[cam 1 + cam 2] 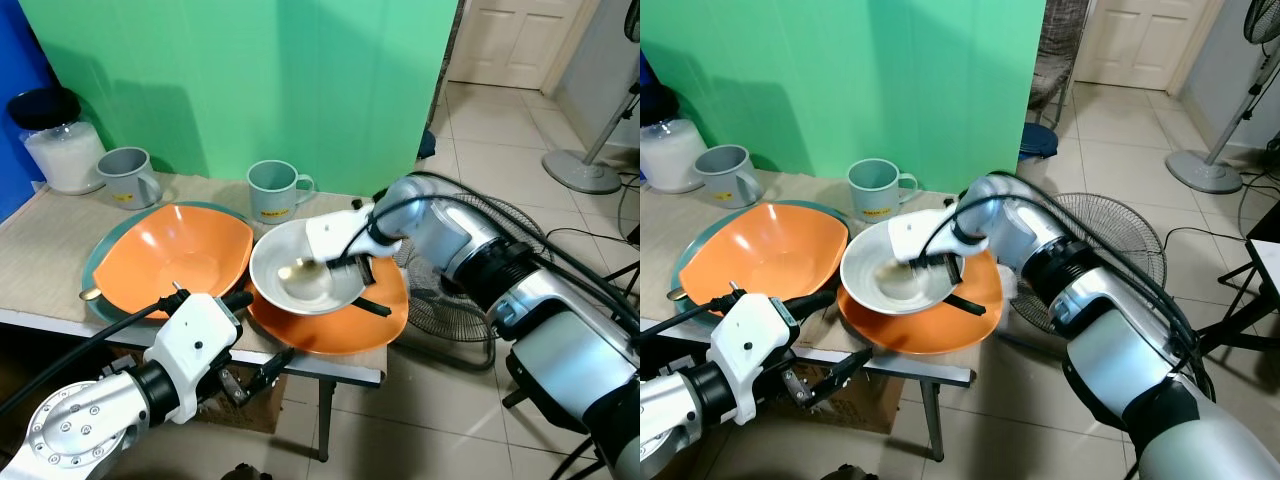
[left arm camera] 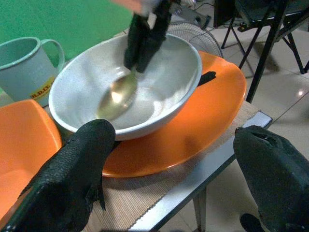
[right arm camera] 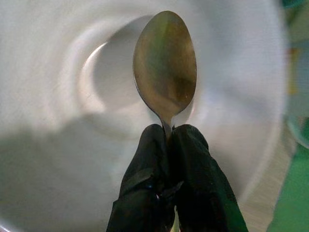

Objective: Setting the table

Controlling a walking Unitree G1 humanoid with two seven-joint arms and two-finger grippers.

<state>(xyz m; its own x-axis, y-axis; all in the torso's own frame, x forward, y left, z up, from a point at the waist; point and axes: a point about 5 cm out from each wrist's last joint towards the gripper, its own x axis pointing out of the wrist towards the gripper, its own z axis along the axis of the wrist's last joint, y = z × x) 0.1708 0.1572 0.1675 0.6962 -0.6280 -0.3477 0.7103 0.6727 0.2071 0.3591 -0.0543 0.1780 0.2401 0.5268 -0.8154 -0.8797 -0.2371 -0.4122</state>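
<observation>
The right gripper (image 3: 166,137) is clamped on the neck of a spoon (image 3: 165,65), fingers pressed together with only the thin handle between them. The spoon's long axis runs in line with the gripper's fingers, and the spoon's bowl end points away from the gripper, down toward the floor of the white bowl (image 1: 275,262). In the left eye view the spoon's bowl end lies toward the robot's left of the gripper and hangs low inside the white bowl; whether it touches the bottom cannot be told.

The white bowl sits on a flat orange plate (image 1: 385,318) at the front edge of the table (image 1: 45,235). A dark object, too unclear to identify, lies on the plate's right side, partly under the bowl's rim. Apart from the spoon, nothing is visible inside the white bowl.

Just beside it, on the robot's left, an orange bowl (image 1: 175,255) rests on a teal plate (image 1: 92,268); its interior looks bare. Two grey mugs (image 1: 275,190) stand behind the bowls, and a white jar with a black lid (image 1: 58,140) stands at the far left corner.

The left gripper (image 2: 178,159) hovers at the table's front edge, fingers spread wide, holding nothing.
</observation>
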